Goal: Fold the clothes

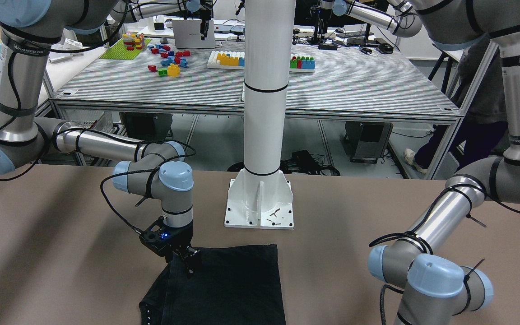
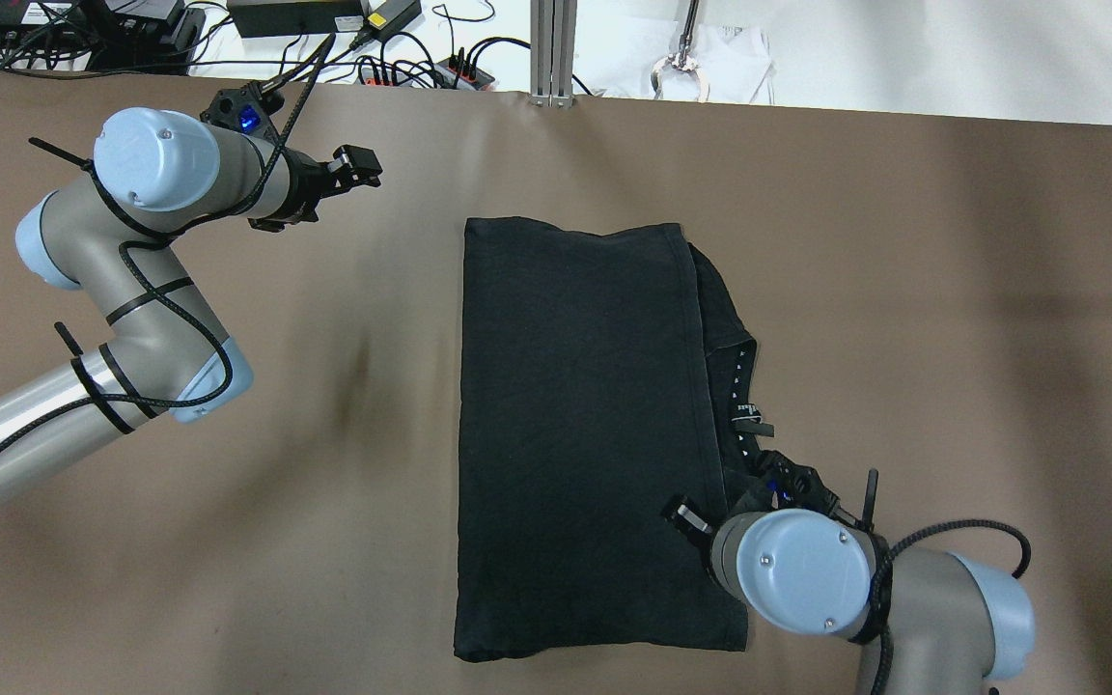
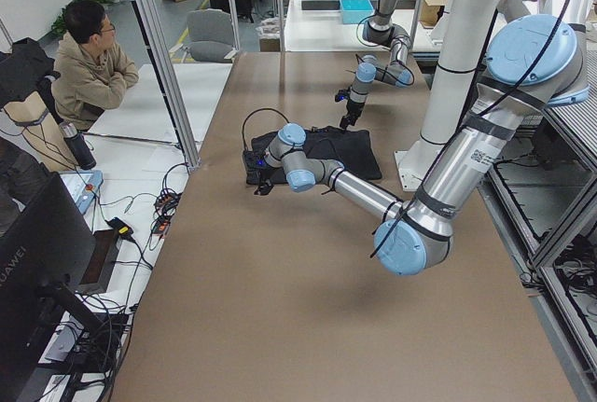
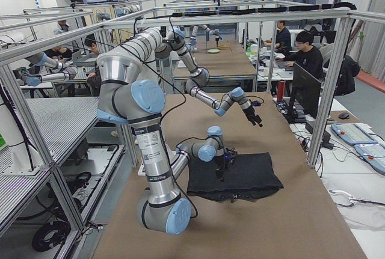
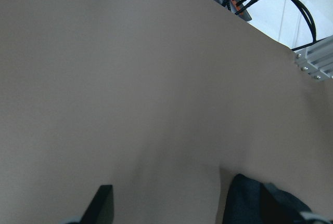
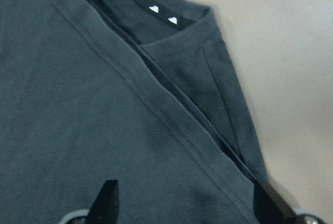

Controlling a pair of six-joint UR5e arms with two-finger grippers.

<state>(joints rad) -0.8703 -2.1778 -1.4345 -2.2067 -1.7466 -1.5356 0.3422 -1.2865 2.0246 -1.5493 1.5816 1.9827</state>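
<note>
— Closest to the table: right gripper, jaws apart, over the black shirt. Touching the cloth?
— Cannot tell. It's over the hemmed fold edge, toward the end of the shirt nearer the robot.
— And the shirt itself?
— Lies flat in the middle of the table, folded into a long rectangle. Shows a collar strip with small white triangles, peeking out past the fold on the right arm's side.
— Left gripper?
— Well apart from the shirt, over bare table near the far edge. Jaws apart too.
</note>
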